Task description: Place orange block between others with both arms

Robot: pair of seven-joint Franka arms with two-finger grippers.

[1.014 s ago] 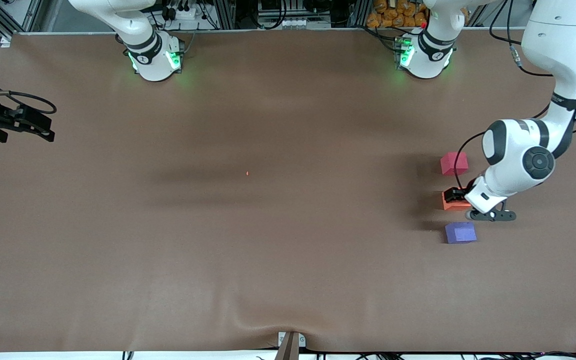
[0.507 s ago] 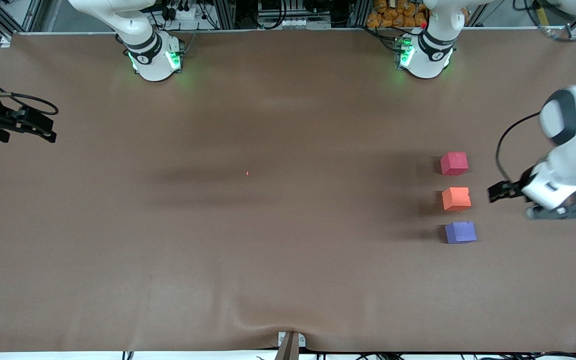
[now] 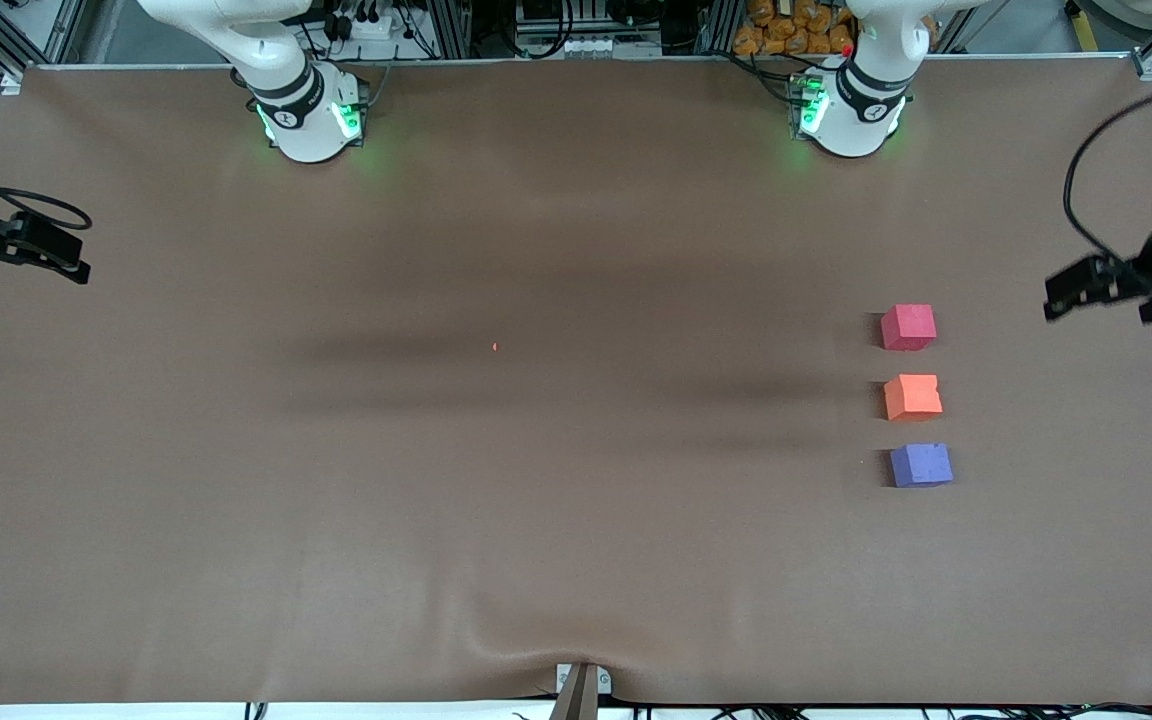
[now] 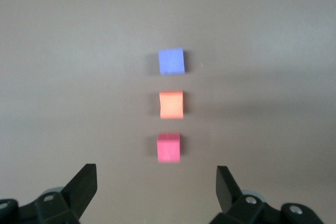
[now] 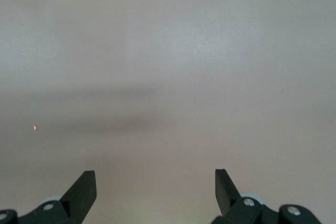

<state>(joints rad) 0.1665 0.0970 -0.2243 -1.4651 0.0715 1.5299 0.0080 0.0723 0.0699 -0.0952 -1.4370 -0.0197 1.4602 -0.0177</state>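
Left gripper point(image 3: 1064, 297) wide, empty, over table edge; right gripper point(image 3: 76, 268) same. Orange block point(image 3: 912, 397) betw red point(image 3: 908, 327), purple point(image 3: 921, 465).

A: What do you see from the right arm's camera?

B: The right gripper point(image 5: 155, 192), with two black fingers point(image 5: 84, 187) spread wide apart. Nothing sits between them.

A: What is under it?

B: The brown table point(image 5: 173, 51), a long dark shadow point(image 5: 105, 124) and one tiny red speck point(image 5: 35, 127).
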